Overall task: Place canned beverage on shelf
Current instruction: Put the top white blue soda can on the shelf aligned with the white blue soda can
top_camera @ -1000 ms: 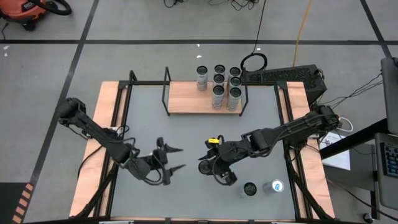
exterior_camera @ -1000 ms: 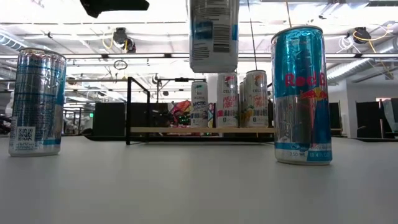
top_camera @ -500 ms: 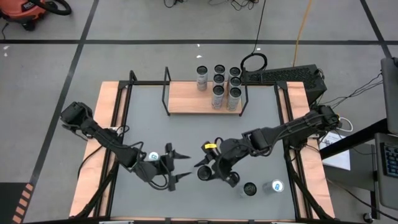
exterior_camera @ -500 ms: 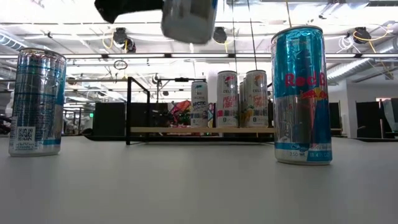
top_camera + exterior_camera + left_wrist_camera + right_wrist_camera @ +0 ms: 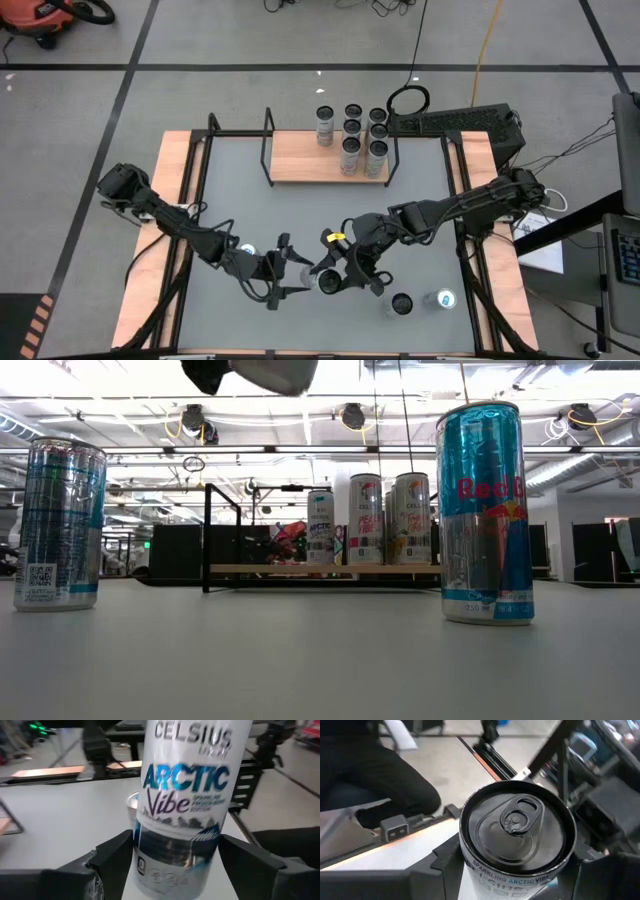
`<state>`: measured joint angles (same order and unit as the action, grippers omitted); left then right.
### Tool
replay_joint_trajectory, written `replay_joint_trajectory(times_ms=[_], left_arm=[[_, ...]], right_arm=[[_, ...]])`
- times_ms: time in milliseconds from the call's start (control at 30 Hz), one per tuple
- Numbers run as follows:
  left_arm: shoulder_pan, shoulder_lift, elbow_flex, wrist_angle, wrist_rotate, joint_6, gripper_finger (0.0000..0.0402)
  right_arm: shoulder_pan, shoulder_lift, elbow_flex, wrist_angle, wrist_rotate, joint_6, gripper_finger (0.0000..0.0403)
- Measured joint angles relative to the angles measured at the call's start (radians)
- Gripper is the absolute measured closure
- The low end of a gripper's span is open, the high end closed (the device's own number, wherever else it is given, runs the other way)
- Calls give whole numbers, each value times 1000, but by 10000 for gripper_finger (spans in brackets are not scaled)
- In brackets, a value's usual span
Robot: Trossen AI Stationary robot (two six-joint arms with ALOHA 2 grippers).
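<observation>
A silver and blue Celsius can [image 5: 182, 805] hangs above the middle of the table, with my right gripper [image 5: 330, 279] shut on it. Its black top with the pull tab [image 5: 519, 820] faces the right wrist camera. In the low view only its lower end [image 5: 275, 372] shows at the top edge. My left gripper [image 5: 290, 268] is open just left of the can. Its two fingers [image 5: 112, 857] frame the can's lower body in the left wrist view, and I see no touch. The shelf [image 5: 310, 160] stands at the far edge. My right gripper pinches the can's upper wall, just below the top rim [image 5: 470, 866], between its two fingers [image 5: 445, 859]. The fingers come from the table's right, slanting a little downward, and lie across the can. The can is lifted clear of the table and tilted.
Several cans [image 5: 355, 135] stand on the shelf's right end. Two more cans [image 5: 401, 303] [image 5: 443, 298] stand on the table near the front right. In the low view two cans show large, one at the left [image 5: 60, 525] and one at the right [image 5: 485, 510].
My right gripper has rolled and risen a little, carrying the can toward the table's front. The can has tipped from upright to tilted. My left gripper has turned and moved right toward the can.
</observation>
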<state>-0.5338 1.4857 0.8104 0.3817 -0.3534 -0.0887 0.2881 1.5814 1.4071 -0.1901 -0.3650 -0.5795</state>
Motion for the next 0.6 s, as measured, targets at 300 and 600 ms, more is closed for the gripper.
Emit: replay_joint_trajectory(times_ms=[300, 600], left_arm=[[31, 50, 0, 18, 170, 58, 112], [30, 60, 0, 40, 179, 74, 112]], right_arm=[[-31, 0, 0, 45, -104, -46, 216], [-40, 2, 0, 35, -138, -53, 216]])
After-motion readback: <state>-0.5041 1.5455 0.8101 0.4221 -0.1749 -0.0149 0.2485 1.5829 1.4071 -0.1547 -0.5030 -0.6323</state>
